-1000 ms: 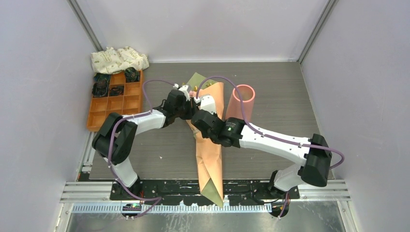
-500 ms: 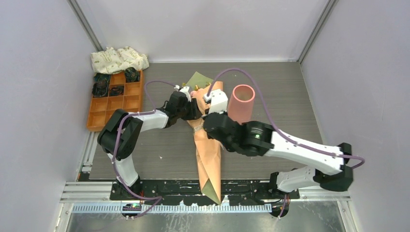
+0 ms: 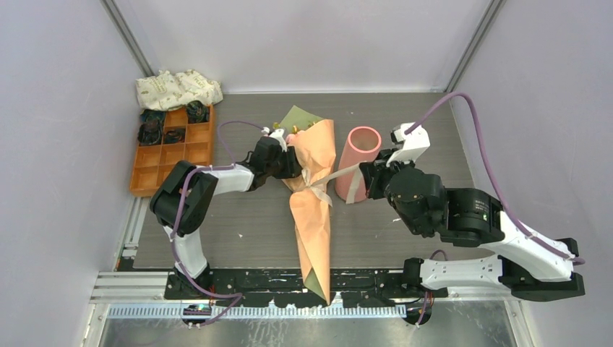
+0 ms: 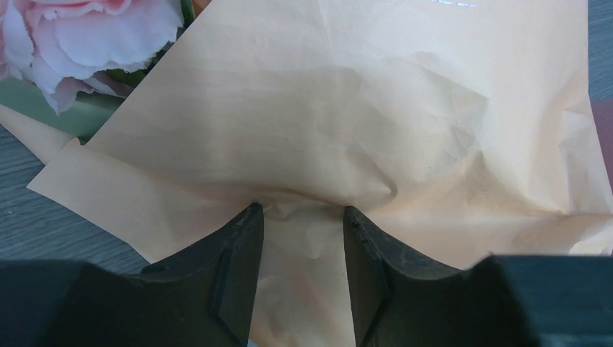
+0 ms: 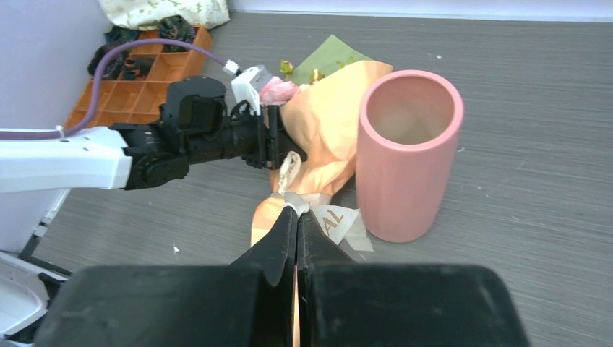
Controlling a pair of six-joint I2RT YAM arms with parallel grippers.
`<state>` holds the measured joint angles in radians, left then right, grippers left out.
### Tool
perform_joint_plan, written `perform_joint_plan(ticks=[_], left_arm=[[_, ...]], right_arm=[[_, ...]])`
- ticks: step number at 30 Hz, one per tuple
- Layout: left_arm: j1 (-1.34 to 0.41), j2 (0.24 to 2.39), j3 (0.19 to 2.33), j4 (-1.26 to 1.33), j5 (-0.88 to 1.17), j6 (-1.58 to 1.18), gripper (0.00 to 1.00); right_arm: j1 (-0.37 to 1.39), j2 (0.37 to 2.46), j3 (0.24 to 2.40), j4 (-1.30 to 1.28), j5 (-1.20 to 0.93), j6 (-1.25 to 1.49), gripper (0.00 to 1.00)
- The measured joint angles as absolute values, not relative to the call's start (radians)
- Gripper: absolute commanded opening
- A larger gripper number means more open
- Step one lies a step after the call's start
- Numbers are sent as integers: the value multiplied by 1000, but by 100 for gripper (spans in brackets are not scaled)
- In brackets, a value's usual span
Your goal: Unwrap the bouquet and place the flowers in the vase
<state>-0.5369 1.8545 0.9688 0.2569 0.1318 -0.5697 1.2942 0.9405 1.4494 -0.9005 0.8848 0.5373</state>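
The bouquet (image 3: 316, 195) lies mid-surface (image 3: 419, 130), tip near and mouth far, just left of the vase (image 3: 361, 155). Its ribbon (image 3: 343, 173) now stretches taut to the right, across the vase's front. My right pincer (image 5: 296, 215), clamped on the ribbon's end, has swung right, so I judge the tie is loosening. My left pincer (image 4: 303, 212) pinches the bouquet's left flank.

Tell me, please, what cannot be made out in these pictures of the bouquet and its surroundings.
- Stems: hidden inside the bouquet's orange paper in every view; pink and small yellow blooms show.
- Ribbon knot, tied or loose: too small from above, partly behind the right end effector in its wrist view.
- Tray contents: dark shapes, too small from above.
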Motion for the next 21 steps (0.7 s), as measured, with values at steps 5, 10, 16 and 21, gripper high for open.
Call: perform_joint_plan(ticks=[5, 10, 16, 21], left_arm=[[-537, 1855, 970, 255, 131, -569, 45], [-537, 1832, 971, 215, 115, -561, 45], [-537, 1753, 971, 91, 82, -540, 45], [-537, 1679, 971, 29, 68, -535, 45]], right_arm=[[1295, 933, 1449, -994, 938, 581, 6], [1295, 933, 1434, -1143, 997, 720, 28], [1295, 944, 1368, -1445, 1057, 1029, 53], [1294, 989, 1340, -1512, 1044, 1091, 53]])
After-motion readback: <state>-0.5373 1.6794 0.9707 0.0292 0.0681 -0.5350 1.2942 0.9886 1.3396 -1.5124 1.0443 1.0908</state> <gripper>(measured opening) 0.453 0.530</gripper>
